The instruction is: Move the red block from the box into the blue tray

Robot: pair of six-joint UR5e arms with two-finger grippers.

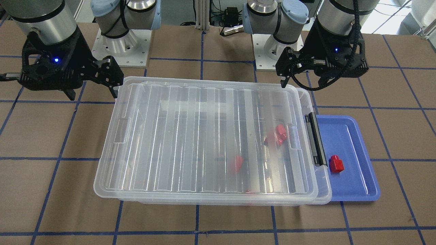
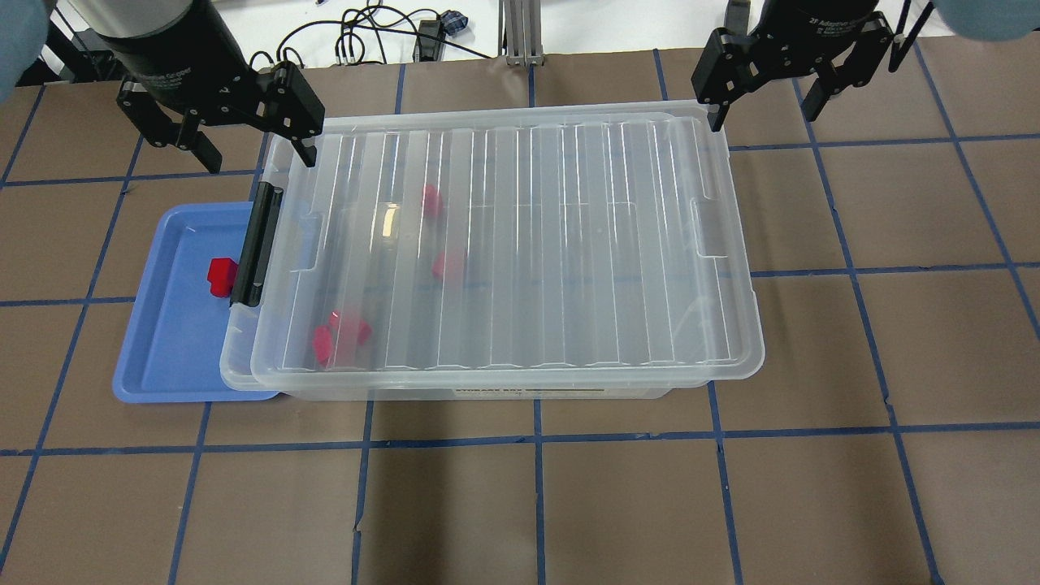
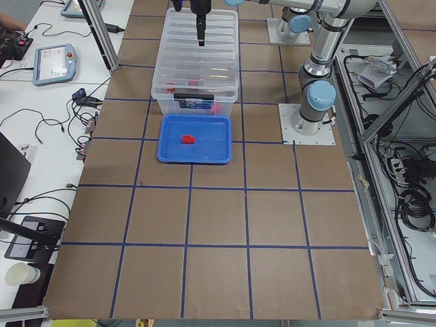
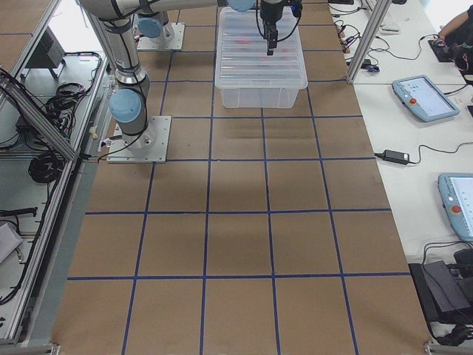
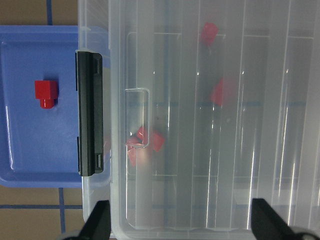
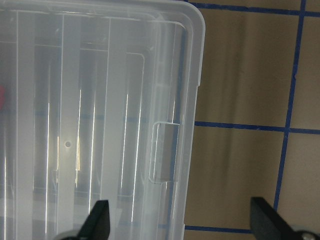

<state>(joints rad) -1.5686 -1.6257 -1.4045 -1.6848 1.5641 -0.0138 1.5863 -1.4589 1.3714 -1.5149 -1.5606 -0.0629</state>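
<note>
Overhead exterior has my left fingers (image 2: 294, 110) spread wide and holding nothing, hanging high over the latch end of the box (image 2: 617, 393). My right fingers (image 2: 713, 77) are likewise spread and empty, above the opposite short end.

The red block (image 2: 221, 277) lies on the floor of the blue tray (image 2: 171, 366), just beside the black latch (image 2: 254, 244) and apart from the tray's rim. From my left fingers it lies down and outward, past the end of the box. The left wrist view puts it off to the far side of the latch, not between my fingertips. My left arm is plainly the nearer; the right is well apart, with the whole box between.

The block's long axis runs parallel to the latch, its narrow stub pointing toward my base. It is bright red and square-bodied, resting flat.

The ribbed lid (image 2: 528, 244) lies on the box, with other red blocks (image 2: 345, 335) blurred beneath it. I judge the placing done. Another block would call for the lid off first, and a straight descent from here would meet the lid, not the tray.
</note>
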